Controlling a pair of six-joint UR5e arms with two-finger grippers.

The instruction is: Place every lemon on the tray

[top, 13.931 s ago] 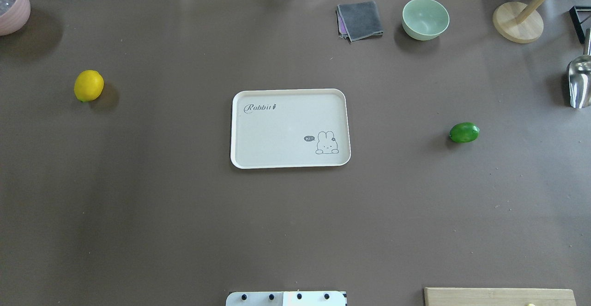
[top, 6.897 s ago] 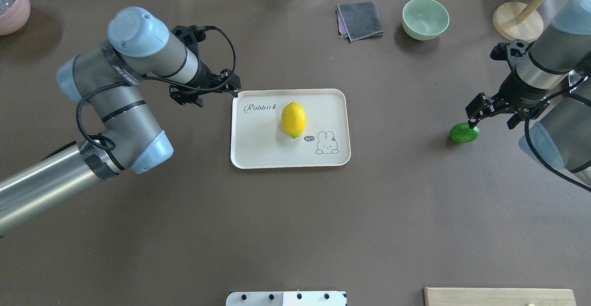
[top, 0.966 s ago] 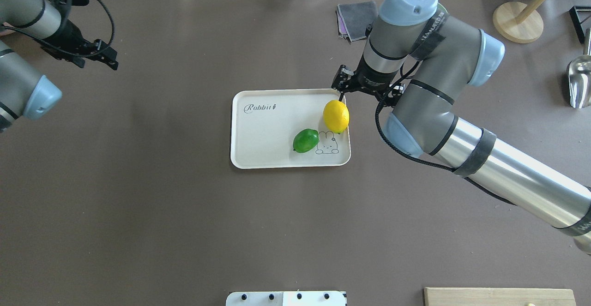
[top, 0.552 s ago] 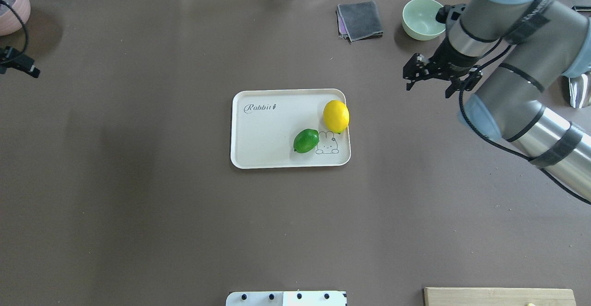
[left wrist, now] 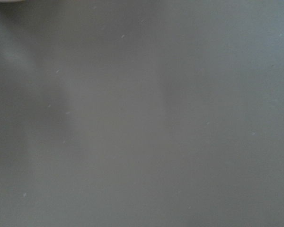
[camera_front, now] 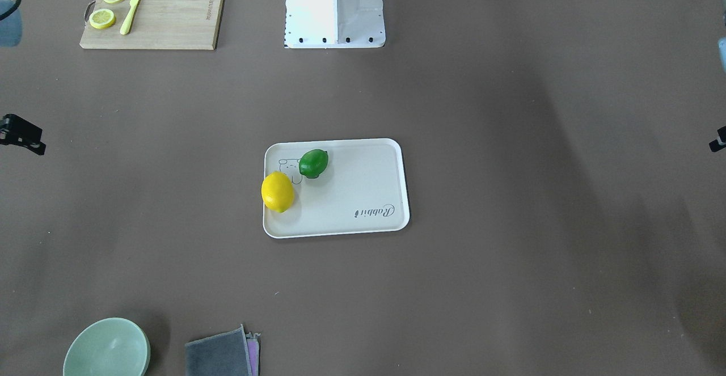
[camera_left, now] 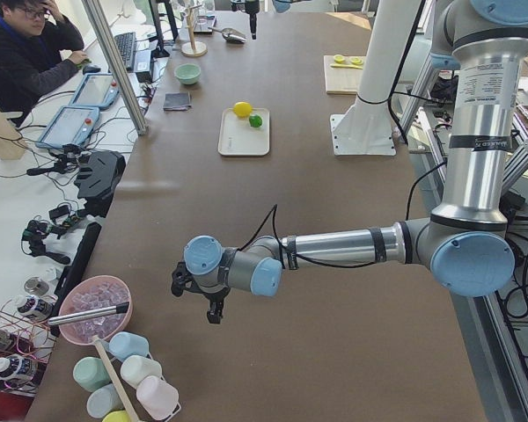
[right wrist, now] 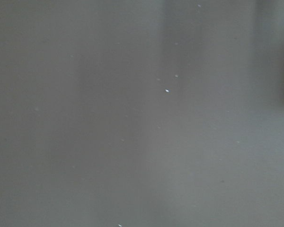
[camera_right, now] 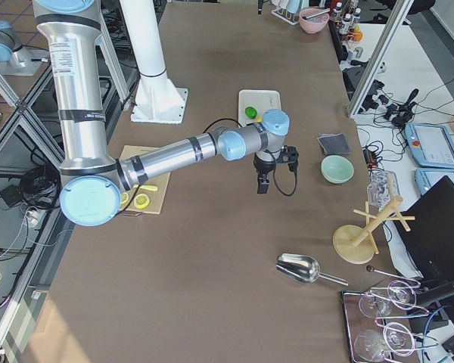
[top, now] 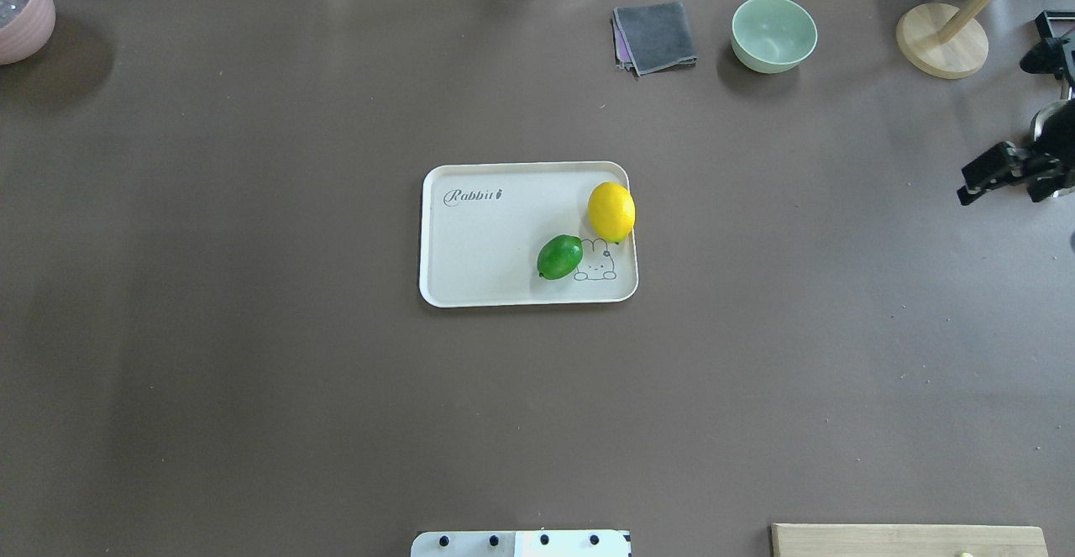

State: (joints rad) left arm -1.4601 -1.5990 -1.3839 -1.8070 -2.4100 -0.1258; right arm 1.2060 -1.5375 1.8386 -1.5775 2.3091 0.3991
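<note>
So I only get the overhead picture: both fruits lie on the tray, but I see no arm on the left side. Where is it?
Observer: The left arm is beyond your frame, stretched low over the table's left end. The left gripper points down at bare table.
Visitor: And the wooden strip at my bottom edge?
Observer: That's a cutting board. The front camera shows two lemon slices and a yellow knife on it.
Visitor: Is anybody in the room?
Observer: Yes, the left side camera shows a man in a dark jacket sitting at a desk beside the table.
</note>
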